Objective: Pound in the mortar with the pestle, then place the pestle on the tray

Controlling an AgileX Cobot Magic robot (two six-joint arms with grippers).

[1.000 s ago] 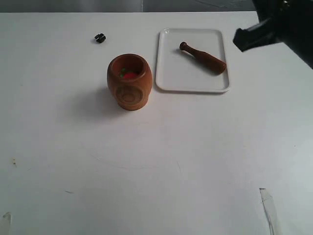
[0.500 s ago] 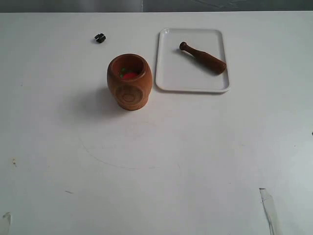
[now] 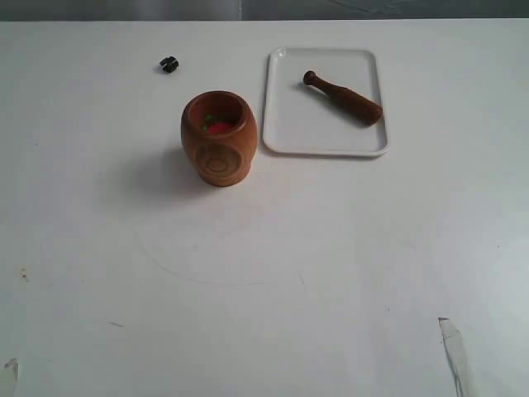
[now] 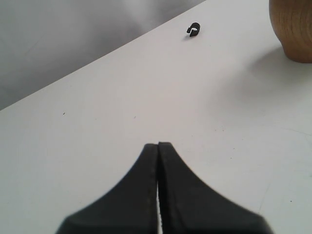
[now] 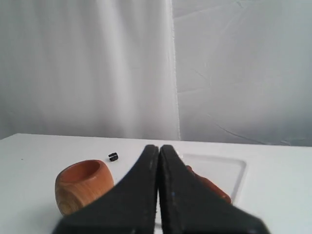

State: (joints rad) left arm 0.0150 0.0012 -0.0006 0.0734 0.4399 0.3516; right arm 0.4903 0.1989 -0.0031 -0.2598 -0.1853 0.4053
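Lying on the tray (image 3: 285, 124), the pestle (image 3: 343, 98); left pincer (image 4: 158, 146), right pincer (image 5: 159, 148) closed, empty; black clip (image 3: 169, 64) near mortar (image 3: 219, 141).

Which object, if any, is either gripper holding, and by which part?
Nothing. The left gripper and right gripper are shut, empty; the pestle lies on the tray.

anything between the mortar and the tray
Nothing. In the exterior view only a narrow strip of bare white table separates the mortar from the tray.
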